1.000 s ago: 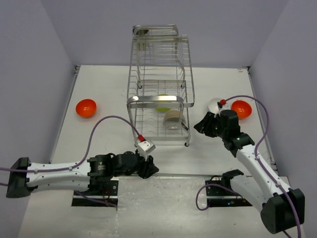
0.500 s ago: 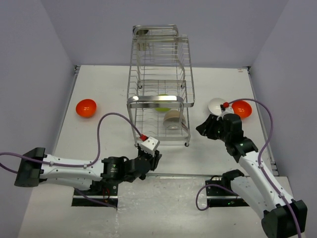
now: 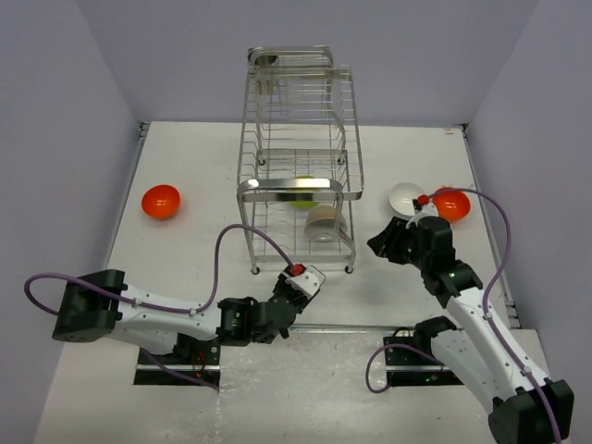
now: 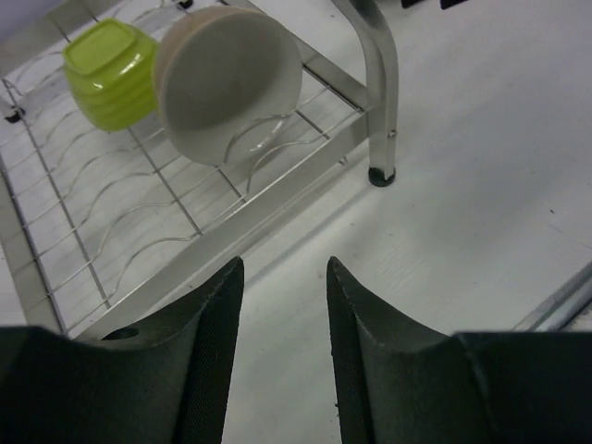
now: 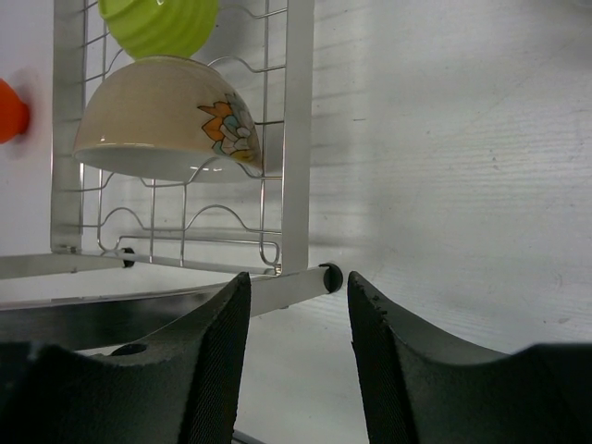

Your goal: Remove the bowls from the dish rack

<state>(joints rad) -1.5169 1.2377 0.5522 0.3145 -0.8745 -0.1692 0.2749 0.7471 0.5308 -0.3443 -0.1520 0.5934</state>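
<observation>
The chrome dish rack [image 3: 301, 166] stands mid-table. On its lower tier a beige bowl [image 3: 324, 223] stands on edge with the lime-green bowl [image 3: 303, 190] behind it. Both also show in the left wrist view, the beige bowl [image 4: 227, 83] beside the lime-green one [image 4: 111, 74], and in the right wrist view [image 5: 166, 116], [image 5: 159, 23]. One orange bowl [image 3: 161, 201] sits on the table at left. A second orange bowl [image 3: 451, 203] and the white bowl [image 3: 405, 197] sit at right. My left gripper [image 3: 289, 303] is open and empty, low in front of the rack [image 4: 277, 185]. My right gripper [image 3: 377, 242] is open and empty, right of the rack's front foot [image 5: 331, 276].
Grey walls enclose the table on three sides. A metal rail [image 3: 370, 326] runs along the near edge by the arm bases. A metal cup [image 3: 266, 63] sits at the rack's top. Purple cables loop off both arms.
My left arm has swung right, bringing its gripper to the rack's front. My right gripper has drawn back slightly from the white bowl, which stays on the table.
</observation>
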